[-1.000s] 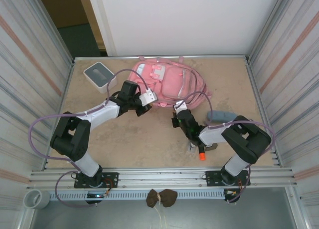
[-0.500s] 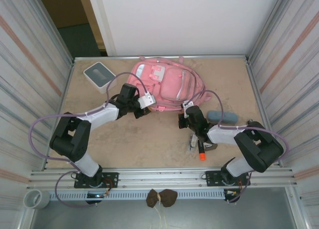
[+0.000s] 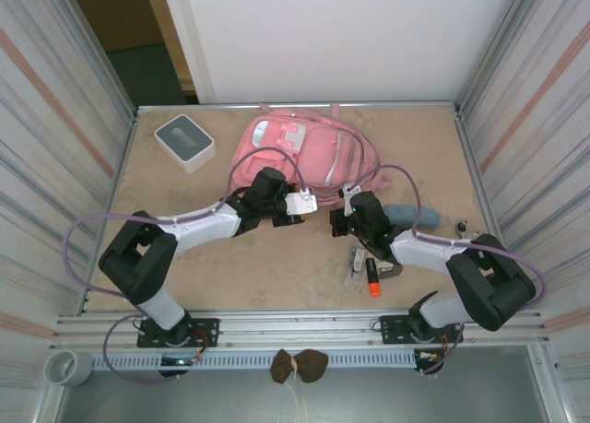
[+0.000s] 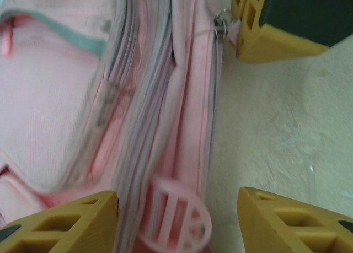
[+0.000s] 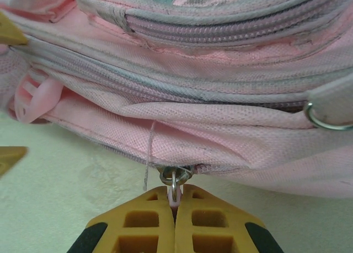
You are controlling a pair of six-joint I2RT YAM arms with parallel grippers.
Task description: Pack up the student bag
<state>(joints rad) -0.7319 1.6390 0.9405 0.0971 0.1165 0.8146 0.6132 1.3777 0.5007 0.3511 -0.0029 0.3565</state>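
At the far middle of the table [image 3: 277, 266] lies the pink bag [image 3: 309, 151], flat, pockets facing up. Both arms reach to the bag's near edge.

At the right end of that edge, the right gripper [image 5: 175, 206] is pinched tight on the small zip pull [image 5: 175, 178], its two yellow fingers pressed together around the tab just below the metal ring.

A little left of it along the same edge, the left gripper [image 4: 176, 222] stands with its fingers well apart and nothing held. The bag's side seam and a round pink plastic loop [image 4: 175, 217] lie in the gap between them.

Left of the bag sits a grey-and-white box [image 3: 184, 142]. Right of the bag lies a blue-grey pouch [image 3: 406, 216], and nearer than the bag, an orange-tipped marker [image 3: 372, 282].
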